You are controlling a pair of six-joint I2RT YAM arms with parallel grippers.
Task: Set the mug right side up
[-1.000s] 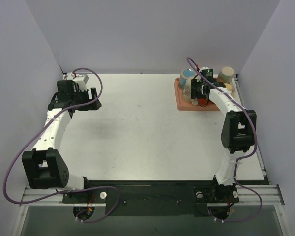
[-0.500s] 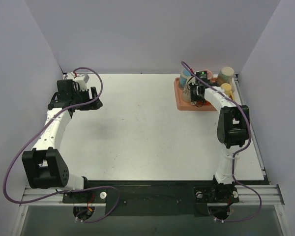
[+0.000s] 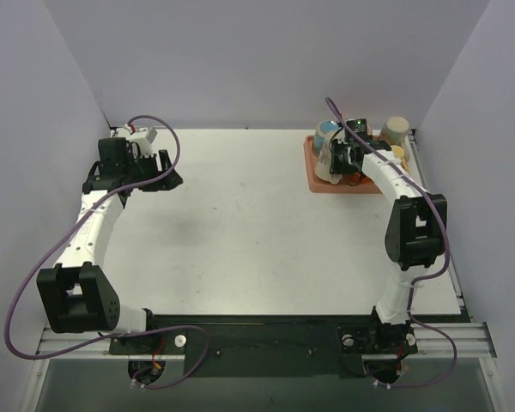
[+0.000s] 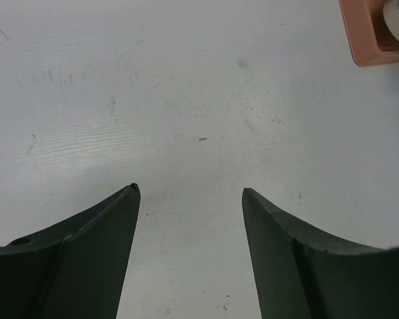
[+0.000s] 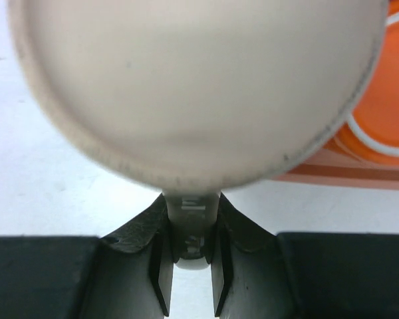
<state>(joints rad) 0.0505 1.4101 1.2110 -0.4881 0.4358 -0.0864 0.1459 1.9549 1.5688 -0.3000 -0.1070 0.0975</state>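
Cups (image 3: 326, 133) close beside mug (image 5: 199, 86); tabletop (image 3: 240, 215) open

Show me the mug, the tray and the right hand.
mug (image 5: 193, 86): right wrist view, on its round pale face.
tray (image 4: 358, 30): left wrist view, on its pink outer wall.
right hand (image 5: 191, 226): right wrist view, midway between the fingertips clamping the mug's handle.

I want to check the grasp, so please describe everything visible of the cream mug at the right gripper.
The mug is cream and glossy, like glazed ceramic. In the right wrist view a round face of it, probably the base, with a dark speckled edge, fills the picture. Its handle is clamped by the right gripper. From above, it is over the salmon tray at the table's far right, among other cups. Whether it rests on the tray cannot be told.
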